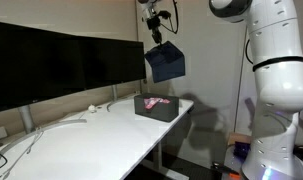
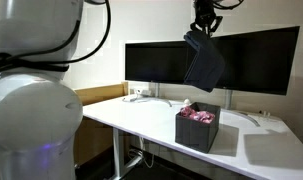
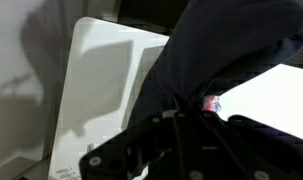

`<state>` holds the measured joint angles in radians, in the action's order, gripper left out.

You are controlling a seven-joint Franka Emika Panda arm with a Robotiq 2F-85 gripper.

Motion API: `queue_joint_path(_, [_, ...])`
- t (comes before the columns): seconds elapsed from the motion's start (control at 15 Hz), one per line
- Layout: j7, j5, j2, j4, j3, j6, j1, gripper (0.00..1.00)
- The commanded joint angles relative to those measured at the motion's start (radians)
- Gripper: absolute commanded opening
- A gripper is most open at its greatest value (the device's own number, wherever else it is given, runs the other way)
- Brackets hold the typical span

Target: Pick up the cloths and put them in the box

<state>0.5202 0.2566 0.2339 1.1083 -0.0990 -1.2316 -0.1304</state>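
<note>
My gripper is high above the white desk, shut on the dark navy cloth, which hangs down from it in both exterior views. The small dark box stands on the desk below, near its edge, with the pink-red floral cloth inside it. The box and the pink-red cloth also show in an exterior view. In the wrist view the navy cloth fills much of the middle and upper right of the picture and the black fingers show across the bottom; a small patch of the pink-red cloth shows below.
Large black monitors stand along the back of the white desk. Thin white cables lie on the desk. The robot's white arm stands beside the desk's end.
</note>
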Motion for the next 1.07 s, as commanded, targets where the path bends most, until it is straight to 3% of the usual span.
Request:
queue_joint_path(0.0, [0.097,0.029,0.062,-0.144,-0.012,0.097,-0.036,0.03])
queue_joint_path(0.07, [0.117,0.032,0.080,-0.189,-0.016,0.114,-0.045,0.03])
queue_joint_path(0.13, [0.057,0.005,0.031,-0.088,-0.015,0.062,-0.027,0.06])
queue_joint_path(0.53, [0.084,0.010,0.067,-0.145,-0.021,0.086,-0.034,0.03])
queue_joint_path(1.0, [0.044,0.022,0.096,-0.057,0.001,0.068,0.035,0.03])
